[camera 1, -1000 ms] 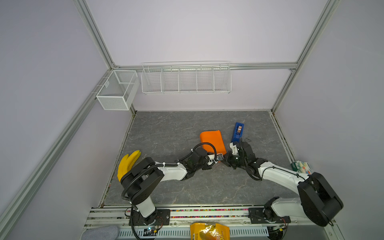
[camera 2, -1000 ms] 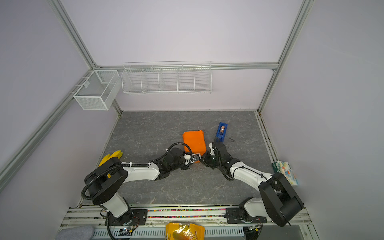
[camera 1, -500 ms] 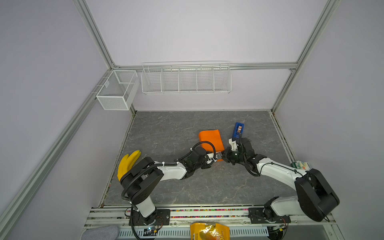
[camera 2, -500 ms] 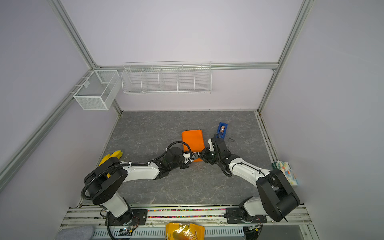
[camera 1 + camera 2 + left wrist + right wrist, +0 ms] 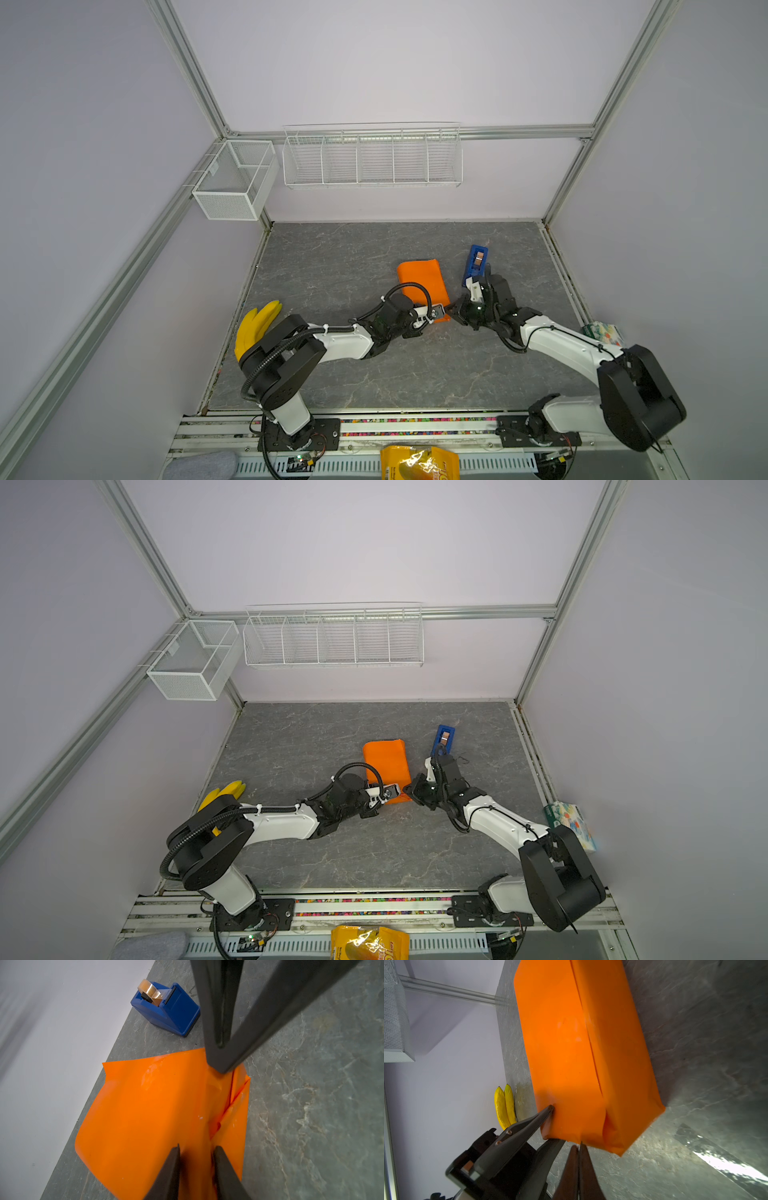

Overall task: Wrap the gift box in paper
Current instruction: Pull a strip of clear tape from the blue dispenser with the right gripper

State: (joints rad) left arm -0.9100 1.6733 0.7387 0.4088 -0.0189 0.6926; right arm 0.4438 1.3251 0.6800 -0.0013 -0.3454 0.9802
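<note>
Progress: the gift box is lying hidden inside the paper [image 5: 419, 276], just beside the tape dispenser [image 5: 476, 259] on the table [image 5: 332, 257] | long seam is overlapping | left tool [image 5: 196, 1148] is straddling the end fold farthest from the dispenser, jaws narrowly parted, grip unclear | right tool [image 5: 579, 1146], fully closed, is touching that fold | end nearest the dispenser is looking not yet folded.

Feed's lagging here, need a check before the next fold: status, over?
Left gripper clamps paper at parcel's near end; right gripper shut, tips pressing the end flap. Box fully covered, none showing. Tape dispenser close beside right arm.
</note>
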